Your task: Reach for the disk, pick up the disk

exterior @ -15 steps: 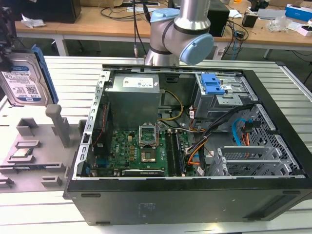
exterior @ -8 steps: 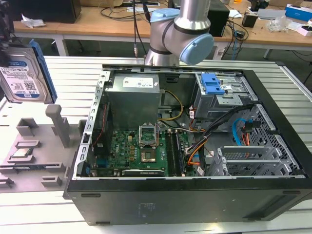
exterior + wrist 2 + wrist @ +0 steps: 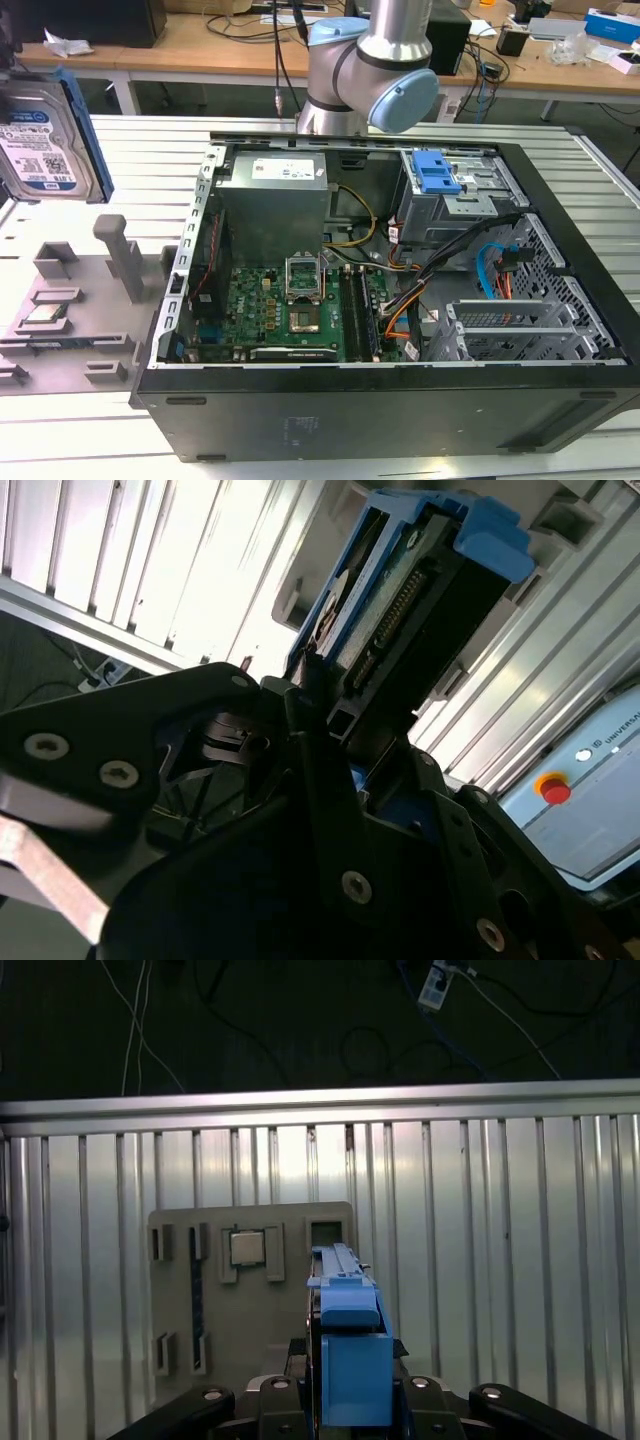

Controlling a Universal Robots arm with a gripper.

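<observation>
The slatted metal surface (image 3: 70, 430) is carrying an open computer case (image 3: 400, 420), which is taking most of the middle of the exterior view. Behind the case the robot arm (image 3: 370, 60) is standing and is reaching toward the exterior view's left. Beside the case, on that same side, a grey holder tray (image 3: 100, 330) is lying on the surface.

The disk (image 3: 40, 145) is hanging in the air above this tray, well clear of it, with its label facing the exterior camera and its blue rail on the edge. In the first wrist view the disk (image 3: 350, 1350) is standing edge-on between the dark arms of the pincer (image 3: 350, 1410). The tray is lying far under it, so I judge that the pincer is closed on the disk and is carrying it. The reaching step is looking finished, and the picking up is in hand or nearly complete.

Any further move is asking for a firm hold on the narrow edges, because the disk is hanging upright and could swing or slip. It should also be kept away from the case wall.

A small processor chip (image 3: 45, 315) is sitting in one pocket of the tray.
</observation>
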